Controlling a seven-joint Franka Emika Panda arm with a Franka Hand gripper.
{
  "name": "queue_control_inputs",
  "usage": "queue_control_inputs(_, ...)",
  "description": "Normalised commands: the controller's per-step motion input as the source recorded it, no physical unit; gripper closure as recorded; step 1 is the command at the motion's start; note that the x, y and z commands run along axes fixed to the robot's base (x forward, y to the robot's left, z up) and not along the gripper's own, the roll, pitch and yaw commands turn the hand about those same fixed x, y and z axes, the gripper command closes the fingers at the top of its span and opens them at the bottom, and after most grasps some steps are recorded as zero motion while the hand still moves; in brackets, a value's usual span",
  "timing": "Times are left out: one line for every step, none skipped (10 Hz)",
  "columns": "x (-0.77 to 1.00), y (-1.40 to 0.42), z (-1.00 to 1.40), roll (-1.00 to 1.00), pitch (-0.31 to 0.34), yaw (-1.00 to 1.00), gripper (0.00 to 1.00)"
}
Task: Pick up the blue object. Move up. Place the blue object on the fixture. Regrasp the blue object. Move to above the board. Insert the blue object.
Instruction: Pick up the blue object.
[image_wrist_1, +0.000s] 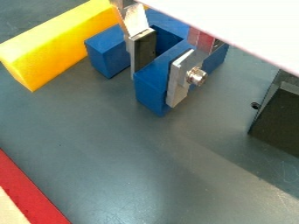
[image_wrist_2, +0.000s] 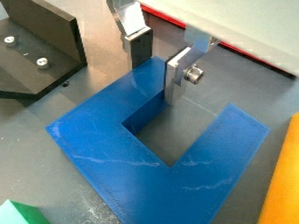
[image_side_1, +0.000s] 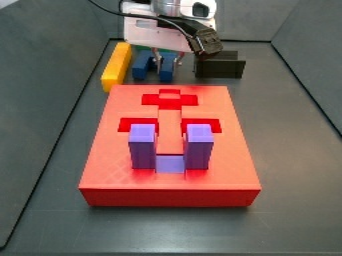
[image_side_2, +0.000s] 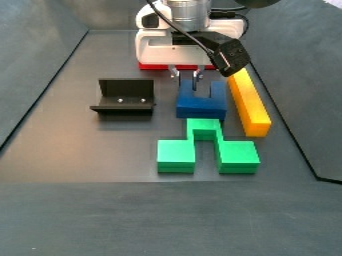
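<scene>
Jaws of the gripper (image_wrist_2: 163, 54) straddle one prong of the blue object (image_wrist_2: 158, 149), apparently not yet clenched, on the floor. Yellow bar (image_side_2: 249, 99) lies just beside it, green block (image_side_2: 205, 145) near, fixture (image_side_2: 122, 98) apart, board (image_side_1: 168, 148) beyond.

Blue object (image_wrist_2: 163, 166): dark blue U-shaped block, flat on floor, one prong between gripper (image_wrist_2: 163, 54) jaws.
Fixture (image_side_2: 123, 98): black bracket, beside jaws, apart.
Board (image_side_1: 168, 150): red slotted slab, well away from jaws.
</scene>
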Motion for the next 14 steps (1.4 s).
queue_control_inputs(0.00, 0.00, 0.00, 0.00, 0.000, 0.00, 1.00)
queue_control_inputs(0.00, 0.00, 0.00, 0.00, 0.000, 0.00, 1.00)
queue_control_inputs(0.00, 0.00, 0.00, 0.00, 0.000, 0.00, 1.00)
queue_control_inputs(0.00, 0.00, 0.00, 0.00, 0.000, 0.00, 1.00)
queue_control_inputs(0.00, 0.00, 0.00, 0.00, 0.000, 0.00, 1.00)
queue_control_inputs(0.00, 0.00, 0.00, 0.00, 0.000, 0.00, 1.00)
queue_control_inputs(0.00, 0.00, 0.00, 0.00, 0.000, 0.00, 1.00)
queue_control_inputs(0.00, 0.00, 0.00, 0.00, 0.000, 0.00, 1.00)
queue_control_inputs(0.00, 0.00, 0.00, 0.00, 0.000, 0.00, 1.00)
queue_control_inputs(0.00, 0.00, 0.00, 0.00, 0.000, 0.00, 1.00)
queue_control_inputs(0.00, 0.00, 0.00, 0.00, 0.000, 0.00, 1.00)
queue_control_inputs(0.00, 0.00, 0.00, 0.00, 0.000, 0.00, 1.00)
queue_control_inputs(0.00, 0.00, 0.00, 0.00, 0.000, 0.00, 1.00)
queue_control_inputs(0.00, 0.00, 0.00, 0.00, 0.000, 0.00, 1.00)
